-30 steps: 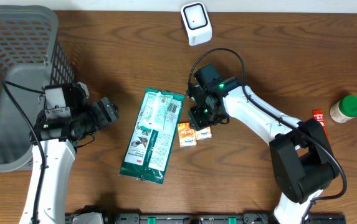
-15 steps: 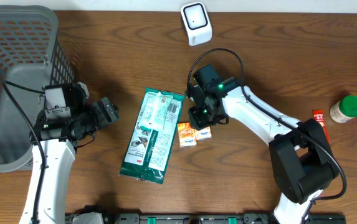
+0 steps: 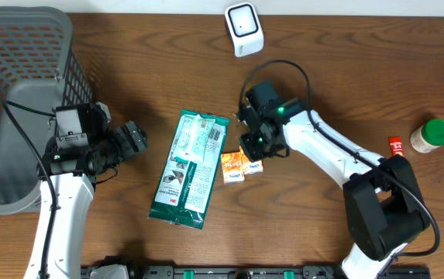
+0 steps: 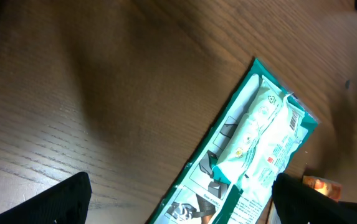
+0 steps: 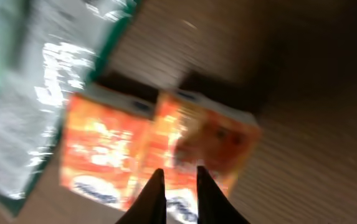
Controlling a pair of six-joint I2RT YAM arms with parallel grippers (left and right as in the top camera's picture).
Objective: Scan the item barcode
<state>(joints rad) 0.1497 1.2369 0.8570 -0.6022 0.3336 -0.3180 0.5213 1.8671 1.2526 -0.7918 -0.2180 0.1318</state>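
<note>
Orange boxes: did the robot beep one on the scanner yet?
Not yet. Done: nothing looks scanned; both orange boxes lie on the table, apart from the white scanner. In hand: the right gripper hangs over them, fingers nearly together; too blurry to tell a grip. Left: lift one and show its barcode to the scanner.

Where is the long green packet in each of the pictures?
Overhead: the green packet lies mid-table, just left of the orange boxes.
Left wrist: it runs slantwise across the right half, with the orange boxes at its lower right.
Right wrist: it is blurred along the left edge and top left, with the orange boxes in the middle.
Shared landmark: the orange boxes.
</note>
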